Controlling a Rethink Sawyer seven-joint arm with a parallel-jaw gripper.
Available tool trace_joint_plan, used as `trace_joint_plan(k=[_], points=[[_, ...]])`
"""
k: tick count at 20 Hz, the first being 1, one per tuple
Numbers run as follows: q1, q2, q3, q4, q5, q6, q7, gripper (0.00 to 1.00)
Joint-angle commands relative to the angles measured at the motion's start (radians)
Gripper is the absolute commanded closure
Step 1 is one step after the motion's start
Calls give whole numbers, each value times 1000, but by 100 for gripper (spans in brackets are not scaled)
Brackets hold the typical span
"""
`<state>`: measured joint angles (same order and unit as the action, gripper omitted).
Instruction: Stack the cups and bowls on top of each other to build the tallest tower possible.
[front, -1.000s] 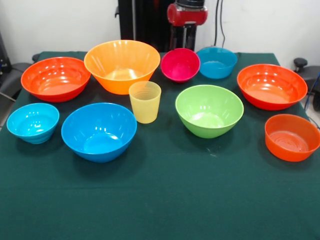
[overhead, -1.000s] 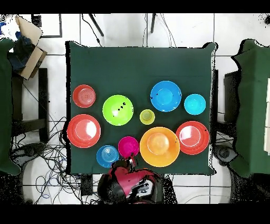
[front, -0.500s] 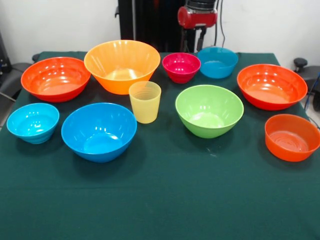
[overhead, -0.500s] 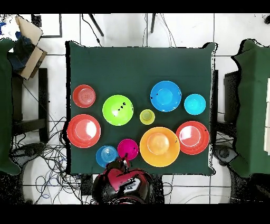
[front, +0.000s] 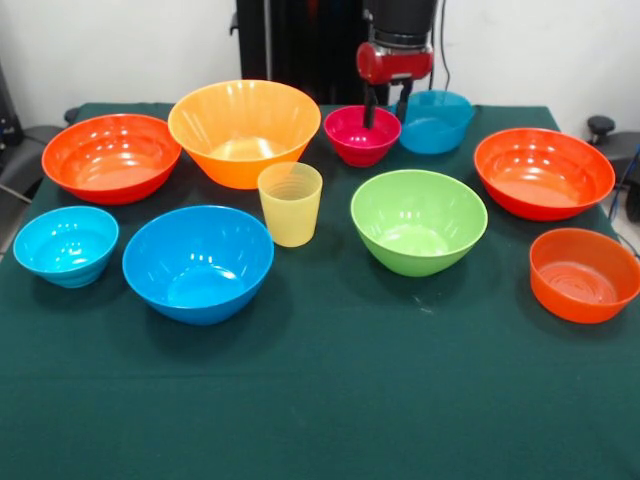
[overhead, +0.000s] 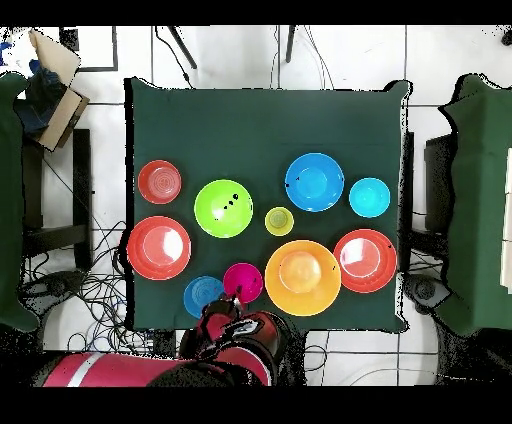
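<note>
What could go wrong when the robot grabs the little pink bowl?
The gripper hangs open over the rim of the small magenta plastic bowl, one finger inside. The glossy rim might slip out as it closes. The small blue plastic bowl sits right beside, so a finger may nudge it. Nothing is stacked yet on the large light-orange plastic bowl.

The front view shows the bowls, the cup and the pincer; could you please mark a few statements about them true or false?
1. The pincer is at the magenta bowl. True; one finger is inside it.
2. The yellow cup sits inside a bowl. False; it stands alone on the table.
3. Bowls are already stacked. False; all stand separately.
4. The green bowl is upright. True.
</note>
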<state>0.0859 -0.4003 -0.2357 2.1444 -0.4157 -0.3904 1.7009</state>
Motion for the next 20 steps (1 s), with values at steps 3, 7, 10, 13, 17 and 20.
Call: trace_joint_plan(k=[3,7,10,13,17,20], points=[[13,93,59,-174,67,-61,141,0],[26,91,42,-173,84,-33,140,100],[31,82,33,-171,85,-32,137,100],[20,80,38,-175,74,-31,137,100],[20,70,43,-166,73,-18,142,100],[7,53,55,-155,61,-3,143,100]])
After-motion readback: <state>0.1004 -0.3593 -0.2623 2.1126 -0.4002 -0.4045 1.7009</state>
